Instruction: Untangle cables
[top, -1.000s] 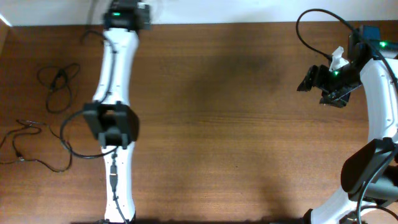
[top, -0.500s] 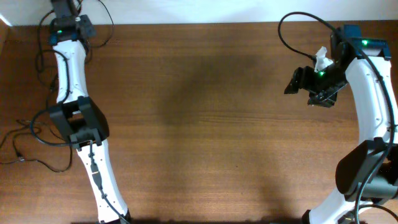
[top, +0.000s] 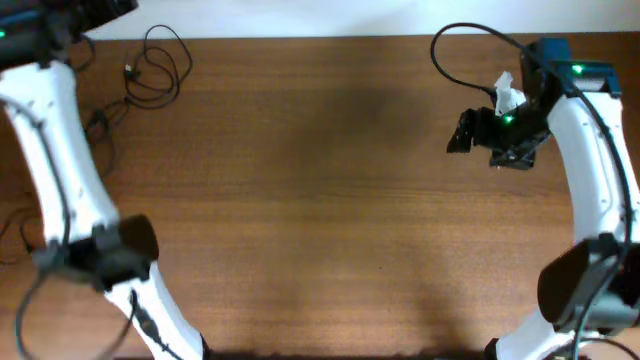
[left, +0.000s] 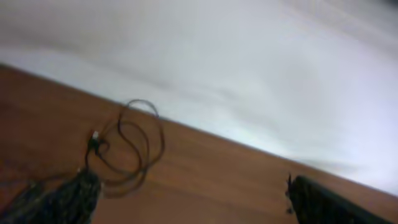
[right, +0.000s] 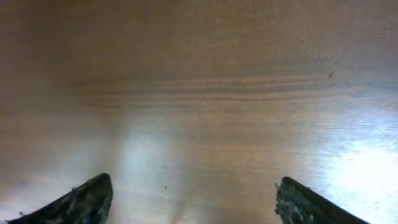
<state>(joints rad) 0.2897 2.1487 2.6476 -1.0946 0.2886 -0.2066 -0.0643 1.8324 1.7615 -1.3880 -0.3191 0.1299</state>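
One of the cables (top: 158, 62) lies as a loose black loop with a small plug end at the back left of the wooden table (top: 320, 200). The left wrist view shows the same cable (left: 134, 146) ahead of my left gripper (left: 193, 202), which is open and holds nothing. In the overhead view the left gripper (top: 85, 12) is a blur at the top-left corner. More thin cables (top: 100, 125) lie partly behind the left arm, and another at the far left edge (top: 10, 232). My right gripper (top: 462, 133) hovers open over bare wood at the right (right: 196, 202).
The white left arm (top: 60, 170) sweeps along the table's left side, over the cables there. A white wall (left: 249, 62) borders the table's back edge. The right arm's thick black cable (top: 460, 45) arcs above its wrist.
The left arm has swung left and back toward the table's corner, and its gripper has opened. A cable loop now lies at the back left. The right gripper has shifted slightly left.
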